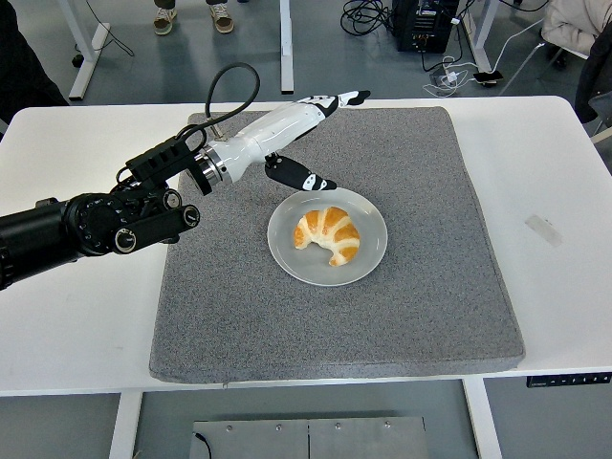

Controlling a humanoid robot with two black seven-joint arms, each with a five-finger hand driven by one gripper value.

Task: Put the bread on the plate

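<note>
So the croissant (328,234) sits on the white plate (370,260), long axis running 10 to 4 o'clock. The left robot hand (304,134) hangs at its 11 o'clock, fingers spread, holding nothing.

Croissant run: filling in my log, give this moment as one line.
croissant: on white plate | left hand: open, raised beyond plate, holding nothing | right hand: out of view

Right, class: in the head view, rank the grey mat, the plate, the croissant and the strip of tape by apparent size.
Largest to smallest:
1. grey mat
2. plate
3. croissant
4. strip of tape
</note>
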